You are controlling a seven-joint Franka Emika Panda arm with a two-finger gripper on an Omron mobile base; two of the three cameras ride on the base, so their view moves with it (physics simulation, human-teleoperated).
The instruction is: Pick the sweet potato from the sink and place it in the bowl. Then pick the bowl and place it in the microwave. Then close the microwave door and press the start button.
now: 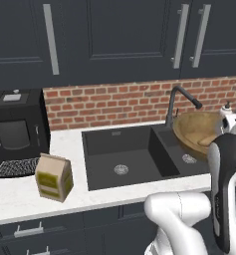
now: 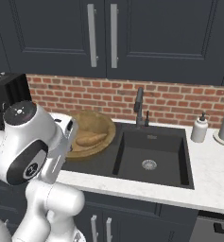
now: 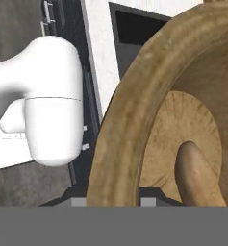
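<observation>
Gripping the bowl [image 2: 87, 133] by its rim, the gripper [image 3: 113, 202] is holding it tilted above the sink [image 2: 153, 160]; the sweet potato [image 2: 90, 139] inside is risking sliding out if tilt increases.

Faucet [image 2: 139, 105] just behind tilted bowl [image 2: 100, 124]; right basin [image 2: 151, 160] open.

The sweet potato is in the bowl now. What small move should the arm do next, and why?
Probably lift the bowl a little higher, level, before carrying it toward the microwave. The gripper seems closed on its rim, the bowl hangs tilted over the sink, and the sweet potato lies loose inside, so a sudden swing might roll it out.
</observation>
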